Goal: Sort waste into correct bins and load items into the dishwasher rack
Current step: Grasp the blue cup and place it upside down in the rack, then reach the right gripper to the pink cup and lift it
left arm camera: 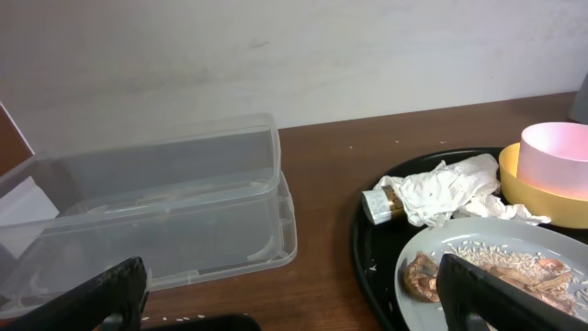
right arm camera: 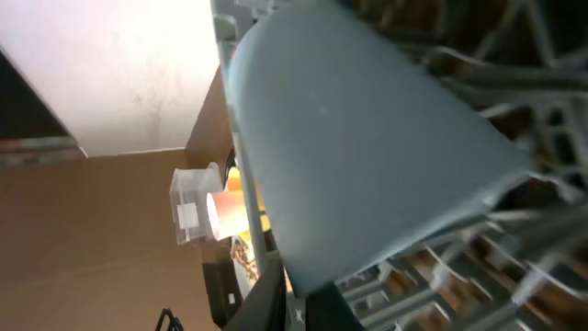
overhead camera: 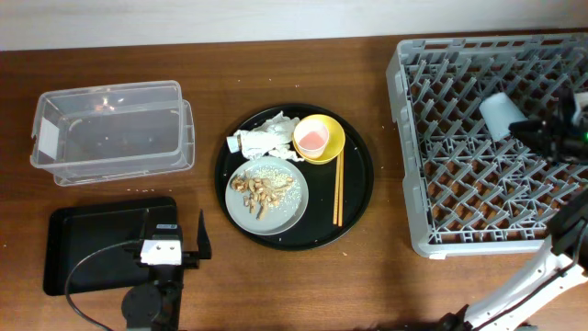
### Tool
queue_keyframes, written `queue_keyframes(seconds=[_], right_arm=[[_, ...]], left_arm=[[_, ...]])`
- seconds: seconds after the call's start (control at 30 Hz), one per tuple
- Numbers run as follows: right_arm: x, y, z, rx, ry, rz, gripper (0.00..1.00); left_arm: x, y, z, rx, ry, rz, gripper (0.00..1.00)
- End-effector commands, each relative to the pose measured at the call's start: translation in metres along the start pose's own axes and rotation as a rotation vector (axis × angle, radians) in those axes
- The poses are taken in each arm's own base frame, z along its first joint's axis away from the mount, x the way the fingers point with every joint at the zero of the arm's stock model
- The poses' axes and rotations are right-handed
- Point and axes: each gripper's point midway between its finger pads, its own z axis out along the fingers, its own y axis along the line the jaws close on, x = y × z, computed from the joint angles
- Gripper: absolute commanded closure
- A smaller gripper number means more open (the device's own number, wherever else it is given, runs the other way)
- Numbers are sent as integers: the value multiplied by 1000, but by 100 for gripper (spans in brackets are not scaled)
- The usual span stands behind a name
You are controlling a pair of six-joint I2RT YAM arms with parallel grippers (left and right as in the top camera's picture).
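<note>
A grey plate [overhead camera: 285, 207] with beige food scraps [overhead camera: 260, 188], crumpled white napkins [overhead camera: 268, 136], a yellow bowl [overhead camera: 333, 147] holding the pink cup [overhead camera: 310, 138], and the chopsticks [overhead camera: 337, 188] lie on a round black tray [overhead camera: 358, 179]. The left wrist view shows the napkins [left arm camera: 441, 188], a wrapper scrap [left arm camera: 381, 204], the plate [left arm camera: 514, 241] and the pink cup [left arm camera: 556, 156]. My left gripper [overhead camera: 197, 244] is open and empty beside the black rectangular tray [overhead camera: 92, 239]. My right gripper [right arm camera: 303, 294] is over the dishwasher rack [overhead camera: 441, 184], closed on the rim of the light-blue cup [overhead camera: 499, 115].
The clear tub [overhead camera: 110, 129] stands at the back left and fills the left of the left wrist view [left arm camera: 156, 202]. The rack's upright pegs [right arm camera: 514, 239] surround the cup. Bare wood lies between the tub and the round tray.
</note>
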Motion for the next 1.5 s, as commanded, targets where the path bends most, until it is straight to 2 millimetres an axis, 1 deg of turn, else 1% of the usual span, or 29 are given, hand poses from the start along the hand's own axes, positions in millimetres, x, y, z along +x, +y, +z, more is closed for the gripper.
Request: queue_keyframes(seconds=[0.0, 0.07, 0.1, 0.17, 0.27, 0.33, 0.37, 0.4, 0.43, 0.47, 0.53, 0.57, 0.6, 0.63, 0.7, 0.73, 0.77, 0.8, 0.83, 0.87, 0.9, 0.93, 0.97, 1.03, 1.07, 1.17, 1.23, 1.37, 1.47], right_arm=[[7, -19, -25, 25, -21, 92, 90], [12, -14, -46, 21, -48, 133, 90], [17, -7, -61, 22, -72, 150, 90], [22, 7, -81, 29, -111, 146, 90], [32, 44, -112, 60, -194, 72, 90], [46, 85, -126, 90, -245, -13, 90], [62, 123, -132, 117, -280, -105, 90], [75, 148, -131, 140, -291, -180, 90], [88, 170, -127, 164, -292, -249, 89], [118, 208, -112, 203, -266, -388, 87], [167, 254, -74, 229, -152, -613, 61], [192, 269, -51, 236, -60, -731, 50], [207, 276, -36, 234, 3, -795, 47], [229, 287, -9, 207, 116, -891, 43], [251, 300, 43, 171, 260, -992, 43], [249, 297, 74, 241, 289, -981, 43], [243, 289, 96, 328, 290, -965, 43], [232, 273, 133, 482, 274, -943, 43], [225, 261, 161, 569, 266, -943, 43], [223, 249, 192, 626, 277, -962, 44], [223, 231, 232, 676, 301, -980, 44], [224, 218, 260, 691, 319, -987, 44], [224, 209, 283, 688, 329, -994, 44], [220, 193, 318, 679, 327, -1004, 44], [217, 188, 333, 665, 321, -1006, 47], [213, 178, 352, 658, 312, -1011, 48], [218, 163, 362, 678, 335, -983, 53], [231, 155, 371, 705, 338, -939, 60], [229, 149, 369, 758, 320, -936, 61]], left_arm=[[2, -1, 0, 3, 3, 16, 1], [2, -1, 0, 3, 3, 16, 1], [2, -1, 0, 3, 3, 16, 1], [2, -1, 0, 3, 3, 16, 1], [2, -1, 0, 3, 3, 16, 1], [2, -1, 0, 3, 3, 16, 1], [2, -1, 0, 3, 3, 16, 1], [2, -1, 0, 3, 3, 16, 1], [2, -1, 0, 3, 3, 16, 1], [2, -1, 0, 3, 3, 16, 1], [2, -1, 0, 3, 3, 16, 1], [2, -1, 0, 3, 3, 16, 1], [2, -1, 0, 3, 3, 16, 1], [2, -1, 0, 3, 3, 16, 1], [2, -1, 0, 3, 3, 16, 1], [2, -1, 0, 3, 3, 16, 1], [2, -1, 0, 3, 3, 16, 1], [2, -1, 0, 3, 3, 16, 1], [2, -1, 0, 3, 3, 16, 1], [2, -1, 0, 3, 3, 16, 1], [2, -1, 0, 3, 3, 16, 1], [2, -1, 0, 3, 3, 16, 0], [2, -1, 0, 3, 3, 16, 1], [2, -1, 0, 3, 3, 16, 1], [2, -1, 0, 3, 3, 16, 1], [2, -1, 0, 3, 3, 16, 1], [2, -1, 0, 3, 3, 16, 1], [2, -1, 0, 3, 3, 16, 1], [2, -1, 0, 3, 3, 16, 1]])
